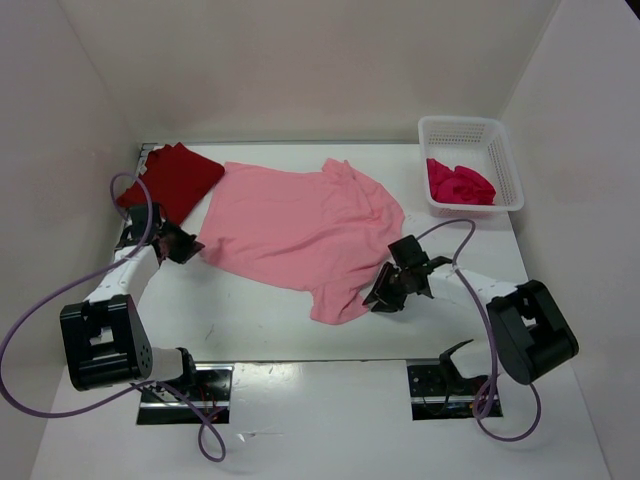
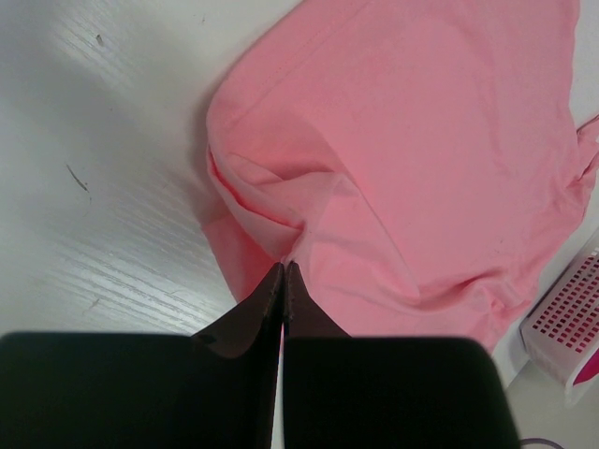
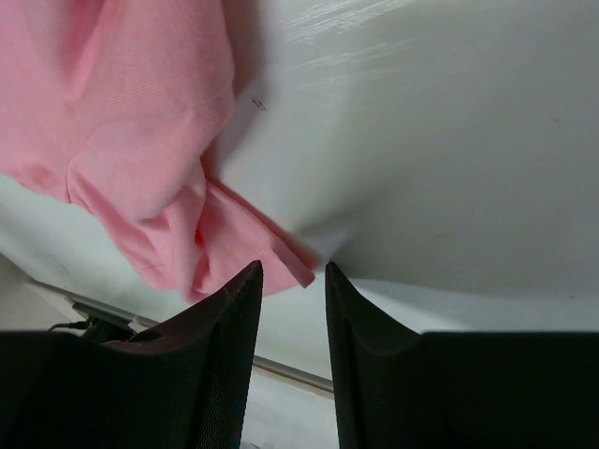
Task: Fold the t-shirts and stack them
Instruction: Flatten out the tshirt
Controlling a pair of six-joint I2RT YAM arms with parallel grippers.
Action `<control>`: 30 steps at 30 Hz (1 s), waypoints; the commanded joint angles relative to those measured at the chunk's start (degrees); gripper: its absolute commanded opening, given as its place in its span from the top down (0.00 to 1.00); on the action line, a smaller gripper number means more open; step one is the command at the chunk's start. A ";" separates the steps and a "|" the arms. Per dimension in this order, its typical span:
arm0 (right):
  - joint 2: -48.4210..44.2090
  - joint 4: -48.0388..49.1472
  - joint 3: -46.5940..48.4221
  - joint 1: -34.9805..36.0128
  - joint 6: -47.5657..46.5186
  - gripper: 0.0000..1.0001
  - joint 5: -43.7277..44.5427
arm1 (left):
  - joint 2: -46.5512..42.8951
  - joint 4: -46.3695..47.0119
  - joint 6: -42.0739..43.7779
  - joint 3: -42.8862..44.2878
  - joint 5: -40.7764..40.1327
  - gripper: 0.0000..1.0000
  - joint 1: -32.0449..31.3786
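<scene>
The light pink t-shirt lies spread and rumpled in the middle of the table. My left gripper is at its left edge, and in the left wrist view its jaws are shut on a puckered fold of the pink cloth. My right gripper is open at the shirt's near right corner. In the right wrist view a pink corner lies just in front of the open gripper. The dark red t-shirt lies folded at the back left. The crimson-magenta t-shirt is bunched in the basket.
A white mesh basket stands at the back right; its corner also shows in the left wrist view. White walls enclose the white table on three sides. Purple cables loop from both arm bases.
</scene>
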 commanded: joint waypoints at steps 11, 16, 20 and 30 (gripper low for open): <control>5.61 1.72 2.24 0.43 -4.82 0.84 3.08 | -1.03 2.28 0.06 -0.24 0.33 1.00 -1.32; 2.10 -2.13 7.32 0.43 -6.75 0.99 3.68 | -1.03 3.34 -1.07 0.82 -0.20 1.00 -2.63; -3.43 -10.47 16.63 0.43 -8.86 1.00 7.63 | -0.51 4.29 -2.22 5.81 -1.95 1.00 -7.90; -5.04 -31.49 61.26 0.43 -14.39 1.00 23.00 | 2.14 -3.24 1.82 35.25 -1.00 1.00 -17.33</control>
